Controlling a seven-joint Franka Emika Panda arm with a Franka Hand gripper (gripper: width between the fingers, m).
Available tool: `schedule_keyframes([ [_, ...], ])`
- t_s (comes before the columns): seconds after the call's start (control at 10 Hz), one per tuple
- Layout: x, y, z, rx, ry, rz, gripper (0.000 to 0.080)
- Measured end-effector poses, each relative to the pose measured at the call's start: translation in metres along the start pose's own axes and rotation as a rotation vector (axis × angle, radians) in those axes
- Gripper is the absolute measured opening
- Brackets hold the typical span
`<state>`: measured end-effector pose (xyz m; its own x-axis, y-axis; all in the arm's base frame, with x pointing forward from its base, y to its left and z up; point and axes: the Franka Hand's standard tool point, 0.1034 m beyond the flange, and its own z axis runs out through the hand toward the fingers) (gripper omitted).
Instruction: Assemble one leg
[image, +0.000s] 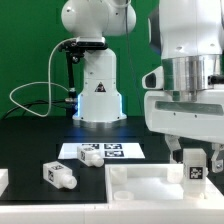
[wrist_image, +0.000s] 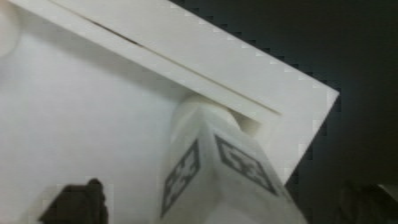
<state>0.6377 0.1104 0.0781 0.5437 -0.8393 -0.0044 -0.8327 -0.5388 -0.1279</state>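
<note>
One leg (image: 195, 168), a small white peg with black square tags, stands upright on the near right corner of the large flat white rimmed panel (image: 140, 186). In the wrist view the leg (wrist_image: 222, 160) rises from the panel's corner (wrist_image: 107, 120) toward the camera. My gripper (image: 196, 160) straddles it; its dark fingertips (wrist_image: 75, 205) stand on either side with a gap to the leg, so the jaws are open. Another leg (image: 60, 174) lies on its side on the black table at the exterior view's left.
The marker board (image: 100, 152) lies flat on the table behind the panel. The robot's white base (image: 97, 85) and a cable stand at the back. A white part's edge (image: 4, 180) shows at the far left.
</note>
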Motion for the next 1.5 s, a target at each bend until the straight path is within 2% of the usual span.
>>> schedule_keyframes([
  [0.2,0.0010,0.0003,-0.0001,0.000,0.000,-0.131,0.0649],
  [0.3,0.0039,0.0007,-0.0018,-0.013,-0.001,-0.381,0.0649],
  [0.4,0.0051,0.0010,-0.0016,-0.013,-0.017,-0.501,0.0649],
  [0.5,0.0054,0.0009,-0.0012,-0.013,-0.014,-0.424,0.0559],
  [0.6,0.0060,0.0012,-0.0012,-0.013,-0.013,-0.425,0.0559],
  [0.7,0.0062,0.0013,-0.0011,-0.013,-0.013,-0.398,0.0424],
  [0.8,0.0059,0.0013,-0.0007,-0.014,-0.013,-0.312,0.0424],
  [0.9,0.0052,0.0007,-0.0003,-0.016,-0.011,-0.184,0.0285],
  [1.2,0.0060,0.0000,0.0006,-0.050,-0.012,0.249,0.0285],
  [1.3,0.0069,0.0004,0.0011,-0.051,-0.016,0.402,0.0285],
  [1.5,0.0088,0.0045,0.0019,-0.002,-0.049,0.785,0.0285],
])
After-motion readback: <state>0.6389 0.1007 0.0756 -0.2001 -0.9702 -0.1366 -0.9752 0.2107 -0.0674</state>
